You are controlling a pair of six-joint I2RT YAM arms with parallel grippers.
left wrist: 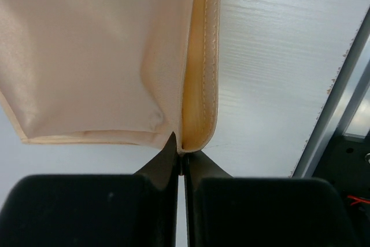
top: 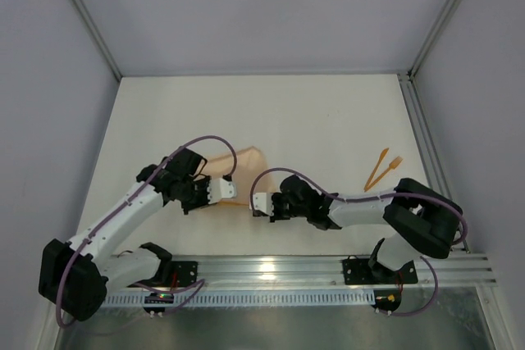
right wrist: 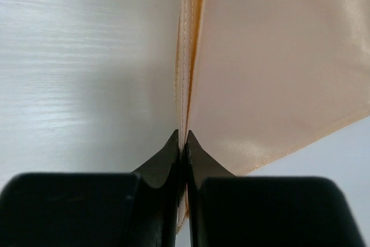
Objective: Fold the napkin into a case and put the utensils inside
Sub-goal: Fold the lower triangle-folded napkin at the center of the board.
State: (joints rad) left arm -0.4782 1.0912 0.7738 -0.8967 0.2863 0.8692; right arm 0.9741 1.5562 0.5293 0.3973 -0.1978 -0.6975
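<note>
The peach-orange napkin [top: 243, 168] lies folded on the table between the two arms, partly hidden by them. My left gripper [top: 220, 189] is shut on its edge; in the left wrist view the cloth [left wrist: 104, 56] hangs from the pinched fold at the gripper [left wrist: 182, 150]. My right gripper [top: 256, 202] is shut on the other end of the same edge; in the right wrist view the hemmed napkin [right wrist: 277, 62] runs up from the gripper [right wrist: 182, 140]. Two bright-orange utensils [top: 381, 171], one a fork, lie on the table at the right, apart from both grippers.
A metal rail [top: 328, 272] runs along the near edge under the arm bases. A vertical frame rail [top: 426, 153] borders the table on the right, close to the utensils. Grey walls enclose the white table [top: 271, 112].
</note>
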